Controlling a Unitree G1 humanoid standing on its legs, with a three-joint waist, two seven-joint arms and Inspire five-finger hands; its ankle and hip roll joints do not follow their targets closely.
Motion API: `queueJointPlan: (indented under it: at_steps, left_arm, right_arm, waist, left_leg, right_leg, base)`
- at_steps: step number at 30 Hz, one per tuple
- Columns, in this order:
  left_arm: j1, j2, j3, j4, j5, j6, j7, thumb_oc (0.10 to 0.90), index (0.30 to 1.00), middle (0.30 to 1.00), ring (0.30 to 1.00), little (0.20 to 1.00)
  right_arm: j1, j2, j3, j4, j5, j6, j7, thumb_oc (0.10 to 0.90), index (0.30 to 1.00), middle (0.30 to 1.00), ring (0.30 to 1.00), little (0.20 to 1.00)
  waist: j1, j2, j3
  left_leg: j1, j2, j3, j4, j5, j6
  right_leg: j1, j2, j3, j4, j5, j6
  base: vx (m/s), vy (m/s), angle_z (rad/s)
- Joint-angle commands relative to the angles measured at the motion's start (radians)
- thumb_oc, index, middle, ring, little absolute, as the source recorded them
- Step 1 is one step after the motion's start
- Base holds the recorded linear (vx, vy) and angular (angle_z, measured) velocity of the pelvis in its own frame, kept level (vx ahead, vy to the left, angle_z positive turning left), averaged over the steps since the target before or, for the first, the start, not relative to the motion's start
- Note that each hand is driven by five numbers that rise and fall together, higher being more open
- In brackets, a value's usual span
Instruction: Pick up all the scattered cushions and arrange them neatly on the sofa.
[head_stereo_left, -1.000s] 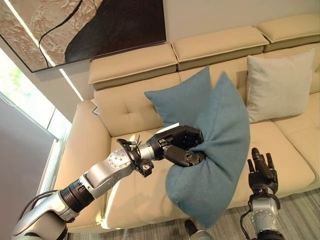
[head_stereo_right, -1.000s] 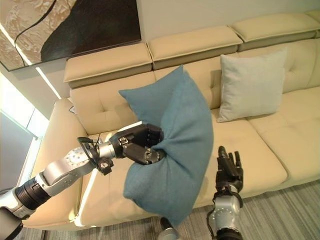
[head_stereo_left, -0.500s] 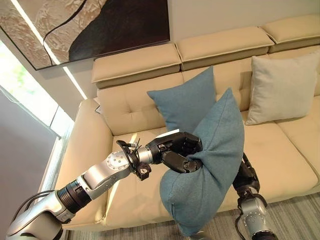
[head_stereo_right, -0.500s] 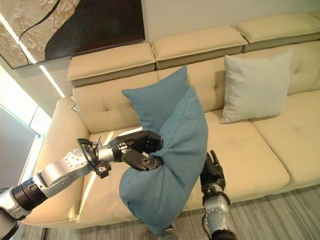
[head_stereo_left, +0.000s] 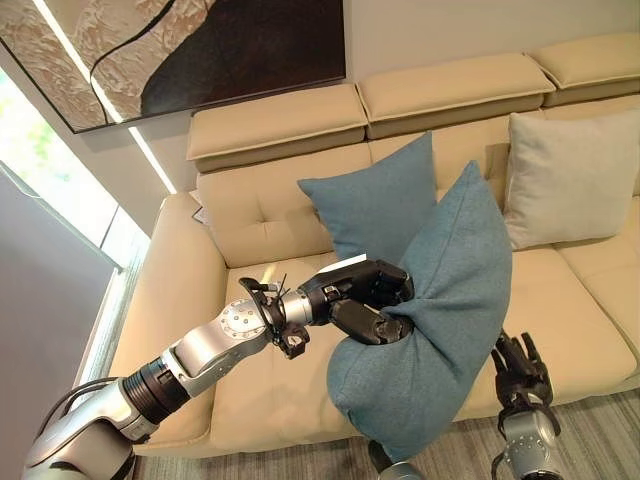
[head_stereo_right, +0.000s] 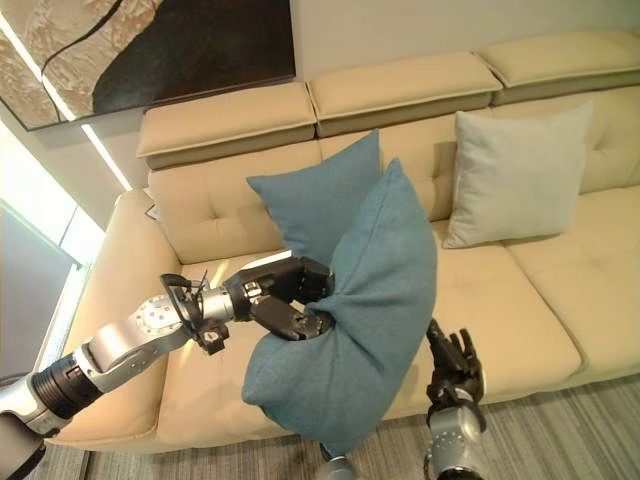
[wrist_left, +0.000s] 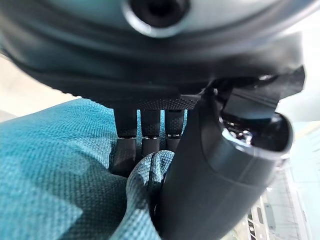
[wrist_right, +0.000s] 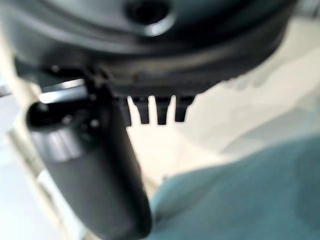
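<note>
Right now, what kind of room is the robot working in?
Most likely a living room: a long cream leather sofa, a large abstract painting on the wall above it, and throw cushions, one teal fabric cushion gripped by the left hand.

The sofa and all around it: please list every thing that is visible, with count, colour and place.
Sofa: one, cream, along the wall.
Held cushion: one, teal, gripped at its edge over the front of the seat.
Second teal cushion: one, leaning on the sofa's backrest behind the held one.
Pale cushion: one, light grey, upright against the backrest further right.
Painting: one, dark and beige, on the wall above the sofa.
Left hand: dark, fingers curled into the held cushion's fabric.
Right hand: dark, fingers straight, low by the sofa's front edge.
</note>
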Motion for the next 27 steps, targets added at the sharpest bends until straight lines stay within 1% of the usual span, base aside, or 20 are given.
queueJointPlan:
  at_steps: [1, 4, 7, 9, 10, 11, 14, 15, 18, 19, 20, 21, 24, 27]
  left_arm:
    - [-0.237, -0.11, 0.127, -0.117, -0.071, -0.192, 0.008, 0.4, 0.3, 0.3, 0.3, 0.3]
    - [-0.252, -0.123, 0.13, -0.118, -0.065, -0.193, 0.012, 0.4, 0.3, 0.3, 0.3, 0.3]
    - [-0.268, -0.128, 0.125, -0.117, -0.06, -0.195, 0.012, 0.4, 0.3, 0.3, 0.3, 0.3]
    - [-0.275, -0.14, 0.126, -0.12, -0.06, -0.194, 0.012, 0.4, 0.3, 0.3, 0.3, 0.3]
    - [-0.274, -0.14, 0.127, -0.12, -0.06, -0.194, 0.012, 0.4, 0.3, 0.3, 0.3, 0.3]
    - [-0.269, -0.15, 0.128, -0.125, -0.061, -0.191, 0.007, 0.4, 0.3, 0.3, 0.3, 0.3]
    - [-0.27, -0.153, 0.123, -0.127, -0.058, -0.191, -0.003, 0.4, 0.3, 0.3, 0.3, 0.3]
    - [-0.277, -0.156, 0.116, -0.129, -0.058, -0.19, -0.013, 0.4, 0.3, 0.3, 0.3, 0.3]
    - [-0.279, -0.155, 0.109, -0.132, -0.064, -0.191, -0.02, 0.4, 0.3, 0.3, 0.3, 0.3]
    - [-0.279, -0.154, 0.109, -0.132, -0.064, -0.191, -0.02, 0.4, 0.3, 0.3, 0.3, 0.3]
    - [-0.271, -0.156, 0.11, -0.135, -0.069, -0.192, -0.023, 0.4, 0.3, 0.3, 0.3, 0.3]
    - [-0.269, -0.156, 0.111, -0.136, -0.07, -0.192, -0.023, 0.4, 0.3, 0.3, 0.3, 0.3]
    - [-0.245, -0.148, 0.121, -0.13, -0.069, -0.197, -0.024, 0.4, 0.3, 0.3, 0.3, 0.3]
    - [-0.216, -0.139, 0.136, -0.124, -0.068, -0.198, -0.028, 0.4, 0.3, 0.3, 0.3, 0.3]
  right_arm:
    - [0.001, -0.033, 0.004, 0.011, -0.027, -0.02, 0.054, 0.8, 0.9, 0.9, 0.9, 0.9]
    - [0.027, -0.001, 0.01, 0.052, 0.014, 0.001, 0.082, 0.8, 0.9, 0.9, 0.9, 0.9]
    - [0.032, 0.013, 0.023, 0.061, 0.035, 0.012, 0.104, 0.8, 0.9, 0.9, 0.9, 0.9]
    - [0.028, 0.04, 0.04, 0.059, 0.091, 0.026, 0.14, 0.8, 0.9, 0.9, 0.9, 0.9]
    - [0.028, 0.04, 0.041, 0.059, 0.092, 0.026, 0.14, 0.8, 0.9, 0.9, 0.9, 0.9]
    - [0.024, 0.06, 0.052, 0.06, 0.138, 0.036, 0.169, 0.8, 0.9, 0.9, 0.9, 0.9]
    - [0.02, 0.075, 0.076, 0.056, 0.162, 0.05, 0.196, 0.8, 0.9, 0.9, 0.9, 0.9]
    - [0.014, 0.088, 0.114, 0.042, 0.177, 0.063, 0.221, 0.8, 0.9, 0.9, 0.9, 0.9]
    - [0.012, 0.104, 0.177, 0.001, 0.201, 0.082, 0.26, 0.8, 0.9, 0.9, 0.9, 0.9]
    - [0.012, 0.104, 0.177, 0.001, 0.201, 0.082, 0.26, 0.8, 0.9, 0.9, 0.9, 0.9]
    - [0.015, 0.115, 0.218, -0.044, 0.22, 0.092, 0.289, 0.8, 0.9, 0.9, 0.9, 0.9]
    - [0.016, 0.116, 0.22, -0.046, 0.221, 0.092, 0.289, 0.8, 0.9, 0.9, 0.9, 0.9]
    - [0.03, 0.132, 0.305, -0.159, 0.261, 0.108, 0.345, 0.8, 0.9, 0.9, 0.9, 0.9]
    - [0.06, 0.118, 0.376, -0.262, 0.268, 0.106, 0.39, 0.8, 0.9, 0.9, 0.9, 0.9]
  waist:
    - [-0.004, -0.033, -0.127]
    - [-0.011, -0.03, -0.128]
    - [-0.013, -0.027, -0.127]
    - [-0.014, -0.02, -0.128]
    - [-0.014, -0.02, -0.128]
    - [-0.013, -0.015, -0.131]
    - [-0.01, -0.012, -0.134]
    - [-0.007, -0.008, -0.137]
    - [-0.001, -0.008, -0.144]
    - [-0.001, -0.008, -0.144]
    - [0.008, -0.009, -0.148]
    - [0.006, -0.01, -0.148]
    - [0.02, -0.015, -0.152]
    - [0.027, -0.023, -0.155]
  left_leg:
    - [0.025, -0.005, 0.01, 0.007, -0.11, -0.023]
    - [0.027, -0.004, 0.013, 0.007, -0.11, -0.023]
    - [0.025, -0.004, 0.015, 0.007, -0.109, -0.024]
    - [0.026, -0.005, 0.016, 0.007, -0.109, -0.024]
    - [0.026, -0.004, 0.016, 0.007, -0.109, -0.024]
    - [0.028, -0.005, 0.016, 0.007, -0.11, -0.024]
    - [0.031, -0.005, 0.016, 0.007, -0.11, -0.024]
    - [0.033, -0.005, 0.016, 0.007, -0.108, -0.026]
    - [0.035, -0.005, 0.016, 0.008, -0.106, -0.029]
    - [0.034, -0.005, 0.016, 0.008, -0.106, -0.029]
    - [0.035, -0.004, 0.014, 0.009, -0.104, -0.031]
    - [0.036, -0.004, 0.014, 0.009, -0.104, -0.031]
    - [0.037, -0.002, 0.011, 0.01, -0.099, -0.035]
    - [0.036, 0.0, 0.009, 0.011, -0.096, -0.038]
  right_leg:
    - [0.016, 0.018, -0.023, 0.121, -0.176, 0.061]
    - [0.016, 0.018, -0.022, 0.12, -0.175, 0.062]
    - [0.013, 0.02, -0.02, 0.124, -0.176, 0.063]
    - [0.009, 0.02, -0.017, 0.127, -0.177, 0.062]
    - [0.009, 0.02, -0.017, 0.127, -0.177, 0.062]
    - [0.01, 0.021, -0.016, 0.128, -0.179, 0.06]
    - [0.014, 0.021, -0.016, 0.128, -0.18, 0.059]
    - [0.017, 0.021, -0.018, 0.128, -0.18, 0.057]
    - [0.022, 0.02, -0.024, 0.126, -0.181, 0.055]
    - [0.022, 0.02, -0.024, 0.126, -0.181, 0.055]
    - [0.025, 0.02, -0.028, 0.126, -0.181, 0.053]
    - [0.025, 0.02, -0.028, 0.126, -0.181, 0.053]
    - [0.03, 0.02, -0.035, 0.126, -0.182, 0.05]
    - [0.033, 0.02, -0.04, 0.125, -0.182, 0.048]
  base:
    - [0.0, 0.0, 0.0]
    - [0.0, 0.0, 0.0]
    - [-0.01, -0.007, -0.03]
    - [-0.01, -0.009, -0.04]
    - [0.0, 0.0, 0.0]
    - [0.0, 0.0, 0.0]
    - [0.0, 0.0, 0.0]
    - [0.0, 0.0, 0.0]
    - [0.0, 0.0, 0.0]
    - [0.0, 0.0, 0.0]
    - [0.0, 0.0, 0.0]
    - [0.0, 0.0, 0.0]
    - [0.0, 0.0, 0.0]
    - [0.0, -0.013, 0.06]
